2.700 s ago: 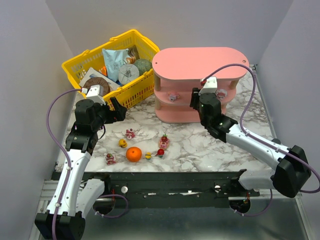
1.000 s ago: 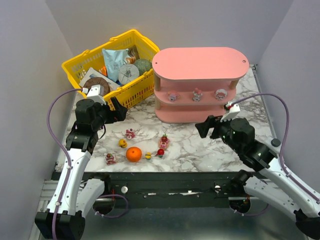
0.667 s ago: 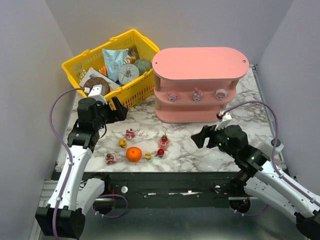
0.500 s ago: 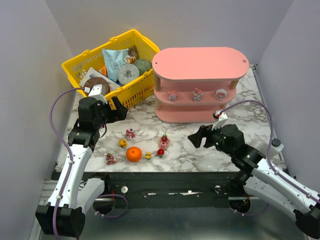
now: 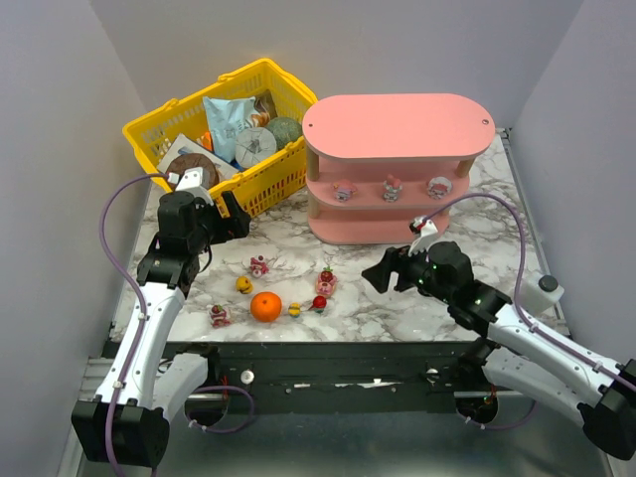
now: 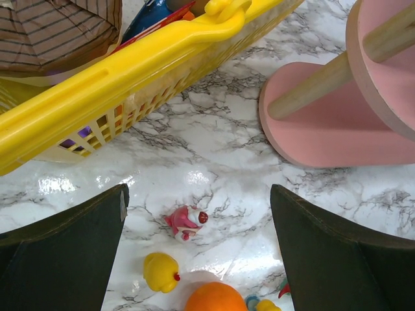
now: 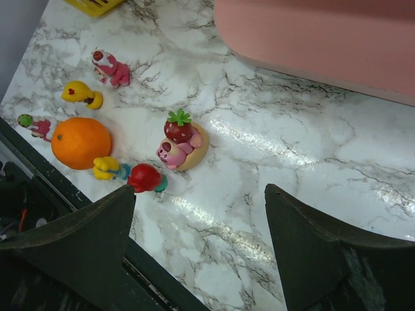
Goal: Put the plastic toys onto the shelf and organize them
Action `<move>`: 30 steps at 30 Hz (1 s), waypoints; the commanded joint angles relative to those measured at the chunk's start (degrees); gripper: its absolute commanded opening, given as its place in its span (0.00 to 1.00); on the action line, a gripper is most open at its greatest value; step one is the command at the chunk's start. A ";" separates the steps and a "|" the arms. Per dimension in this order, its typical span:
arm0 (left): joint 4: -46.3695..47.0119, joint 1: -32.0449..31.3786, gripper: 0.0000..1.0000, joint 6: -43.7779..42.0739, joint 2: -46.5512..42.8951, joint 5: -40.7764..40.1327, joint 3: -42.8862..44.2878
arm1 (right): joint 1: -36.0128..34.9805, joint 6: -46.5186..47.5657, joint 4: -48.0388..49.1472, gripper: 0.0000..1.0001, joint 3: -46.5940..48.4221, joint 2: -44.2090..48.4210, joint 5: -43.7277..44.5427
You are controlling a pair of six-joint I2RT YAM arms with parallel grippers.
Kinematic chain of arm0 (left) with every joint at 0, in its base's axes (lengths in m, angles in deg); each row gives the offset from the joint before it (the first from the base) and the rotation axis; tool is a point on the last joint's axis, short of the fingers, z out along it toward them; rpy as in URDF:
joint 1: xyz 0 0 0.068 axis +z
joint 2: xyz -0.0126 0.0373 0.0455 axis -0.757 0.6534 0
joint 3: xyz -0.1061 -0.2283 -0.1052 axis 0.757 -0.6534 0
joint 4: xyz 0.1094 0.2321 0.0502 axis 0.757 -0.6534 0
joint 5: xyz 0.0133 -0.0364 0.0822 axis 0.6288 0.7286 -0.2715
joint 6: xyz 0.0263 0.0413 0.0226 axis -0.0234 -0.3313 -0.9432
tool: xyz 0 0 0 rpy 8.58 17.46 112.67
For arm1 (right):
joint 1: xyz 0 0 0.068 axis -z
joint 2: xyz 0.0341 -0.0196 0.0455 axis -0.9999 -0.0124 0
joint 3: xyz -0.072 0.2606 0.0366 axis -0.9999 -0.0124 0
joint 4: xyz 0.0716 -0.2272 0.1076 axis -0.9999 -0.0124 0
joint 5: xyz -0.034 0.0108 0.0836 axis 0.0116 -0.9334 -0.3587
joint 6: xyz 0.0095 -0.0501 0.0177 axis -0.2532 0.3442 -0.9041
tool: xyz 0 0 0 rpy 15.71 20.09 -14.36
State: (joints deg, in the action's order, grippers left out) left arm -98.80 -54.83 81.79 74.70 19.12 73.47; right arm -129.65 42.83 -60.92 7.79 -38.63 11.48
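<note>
On the shelf (image 5: pixel 397 124), three toys (image 5: pixel 390 189); basket (image 5: pixel 268 68) holds packets (image 5: pixel 227 119); left end effector (image 5: pixel 237 221), right end effector (image 5: pixel 376 276) gape empty.

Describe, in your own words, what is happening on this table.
Two robot arms are putting plastic toys on a pink shelf. Three toys stand on its middle tier; six lie on the table near an orange ball. Nothing is held: the right fingers are open, aimed at the strawberry toy, and the left fingers are open above a pink toy near the yellow basket.
</note>
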 commanded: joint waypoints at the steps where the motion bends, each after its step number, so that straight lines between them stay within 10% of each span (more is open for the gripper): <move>1: 1.19 0.35 0.99 -0.84 -0.86 -1.60 -0.27 | 0.37 -0.63 2.92 0.88 0.68 -1.29 -2.07; 30: 0.40 0.62 0.99 0.21 -1.30 -1.42 0.35 | 0.19 -1.25 9.42 0.89 -0.37 -3.67 -3.56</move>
State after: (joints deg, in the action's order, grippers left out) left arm -98.89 -54.77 82.03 74.63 18.58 73.47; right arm -129.67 40.82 -52.40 7.77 -43.77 9.03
